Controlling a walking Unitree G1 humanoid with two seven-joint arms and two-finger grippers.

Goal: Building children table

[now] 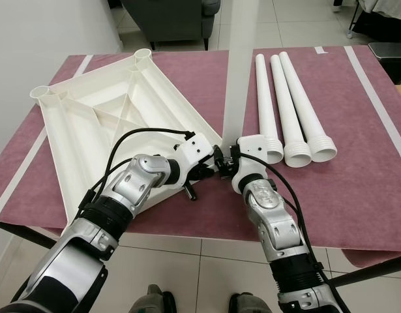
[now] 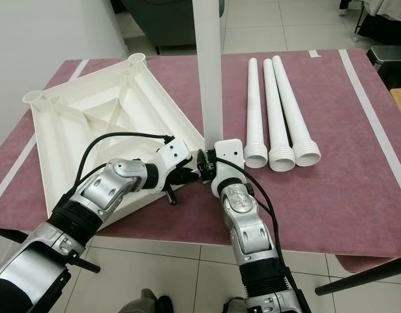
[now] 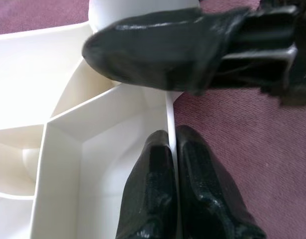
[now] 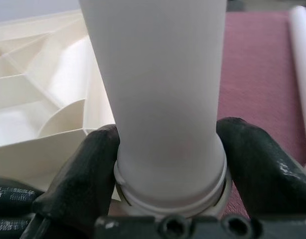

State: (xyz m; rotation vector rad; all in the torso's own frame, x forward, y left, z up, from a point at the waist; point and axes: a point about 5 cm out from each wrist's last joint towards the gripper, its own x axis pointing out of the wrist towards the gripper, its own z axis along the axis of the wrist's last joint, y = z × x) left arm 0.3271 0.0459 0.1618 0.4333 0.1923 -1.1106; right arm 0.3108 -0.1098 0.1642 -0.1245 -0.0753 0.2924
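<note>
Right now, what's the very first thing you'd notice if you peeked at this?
A tall white leg stands straight up at the near corner of the upside-down white tabletop, with the right gripper squeezing its base from both sides. The left gripper pinches the tabletop's rim beside it. Three more legs lie side by side on the purple cloth, to the right.

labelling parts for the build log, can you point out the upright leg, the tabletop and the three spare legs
upright leg (image 4: pixel 157 89): right wrist view, on its smooth shaft above the fingers.
tabletop (image 1: pixel 89 124): left eye view, on the ribbed underside, facing up.
three spare legs (image 1: pixel 293 104): left eye view, on the middle leg's shaft.
</note>
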